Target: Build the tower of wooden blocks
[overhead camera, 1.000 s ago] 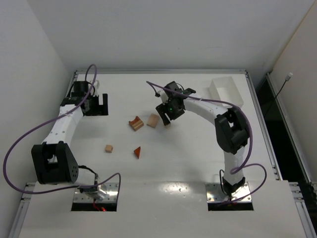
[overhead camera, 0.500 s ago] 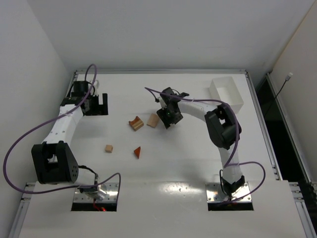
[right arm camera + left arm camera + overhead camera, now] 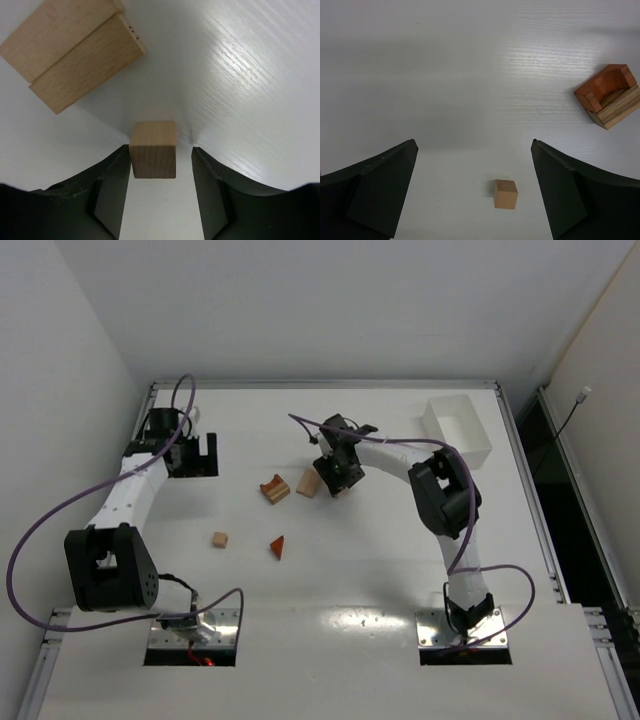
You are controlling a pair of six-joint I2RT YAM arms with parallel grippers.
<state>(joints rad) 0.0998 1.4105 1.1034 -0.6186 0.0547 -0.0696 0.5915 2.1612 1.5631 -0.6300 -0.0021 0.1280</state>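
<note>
The wood block tower is not standing yet; its pieces are lying apart on the table [image 3: 380, 550]. The right pincer [image 3: 338, 484] [image 3: 159, 155] is reaching down near the table's middle with its fingers closing, straddling a pale cube [image 3: 153, 149]. The left finger is sitting right at the cube's side, while a gap is showing between the cube and the right finger. Just beyond this cube, two pale flat blocks [image 3: 75, 50] [image 3: 308, 482] are lying side by side. Left of them, a reddish arch [image 3: 274, 488] [image 3: 610, 95] is resting against a tan block. Nearer the arms, a reddish wedge [image 3: 278, 547] and another small pale cube [image 3: 219, 539] [image 3: 505, 193] are sitting apart. The left pincer [image 3: 203, 452] [image 3: 474, 150] is hanging spread wide at the far left, grasping nothing. A white bin [image 3: 457, 425] is sitting at the far right corner.
</note>
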